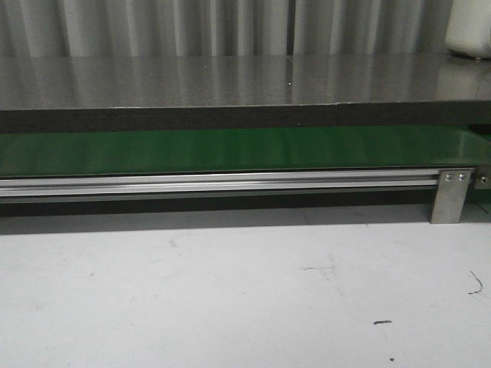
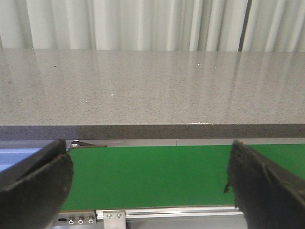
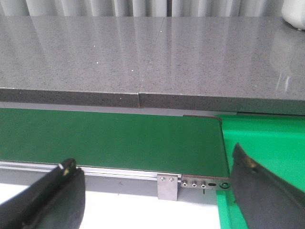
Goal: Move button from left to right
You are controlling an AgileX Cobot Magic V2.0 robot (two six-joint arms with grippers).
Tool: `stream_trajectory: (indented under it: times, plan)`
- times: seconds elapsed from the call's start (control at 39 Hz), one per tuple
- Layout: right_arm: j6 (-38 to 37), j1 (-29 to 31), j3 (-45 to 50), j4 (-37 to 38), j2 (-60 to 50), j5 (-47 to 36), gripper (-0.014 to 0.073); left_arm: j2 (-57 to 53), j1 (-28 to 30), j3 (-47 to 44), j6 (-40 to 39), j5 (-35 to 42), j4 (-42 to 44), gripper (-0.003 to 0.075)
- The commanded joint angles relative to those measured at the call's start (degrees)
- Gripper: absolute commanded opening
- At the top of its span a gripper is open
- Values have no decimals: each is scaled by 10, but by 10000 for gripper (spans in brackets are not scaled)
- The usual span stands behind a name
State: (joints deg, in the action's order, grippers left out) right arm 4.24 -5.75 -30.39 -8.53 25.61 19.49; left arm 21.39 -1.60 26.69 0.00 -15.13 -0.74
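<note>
My left pincer [image 2: 150, 183] stood wide open and empty above the green belt [image 2: 147, 174], near its end roller. My right pincer [image 3: 157, 195] gaped just as wide, holding nothing, over the belt's other end, where an aluminium rail [image 1: 215, 184] and bracket [image 1: 450, 195] edged it. The button showed in no view. Beyond lay a grey stone counter [image 1: 230, 80].

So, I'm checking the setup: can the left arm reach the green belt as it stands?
Probably yes: the left gripper is open and faces the green belt, with nothing lying between them.
</note>
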Motion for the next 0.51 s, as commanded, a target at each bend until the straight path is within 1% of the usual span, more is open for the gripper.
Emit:
stream_trajectory:
  times: [0.0, 0.1, 0.31, 0.41, 0.49]
  plan:
    - [0, 1, -21, -3, 6, -52, 645, 8, 0, 20, -7, 50, -2, 585]
    - [0, 1, -21, -3, 6, -52, 645, 8, 0, 20, -7, 56, -2, 564]
    - [0, 1, -21, -3, 6, -52, 645, 16, 0, 21, -7, 82, -26, 564]
    - [0, 1, -21, -3, 6, -52, 645, 53, 1, 38, -7, 96, -26, 567]
    - [0, 1, -21, -3, 6, -52, 645, 106, 1, 70, -7, 95, -26, 567]
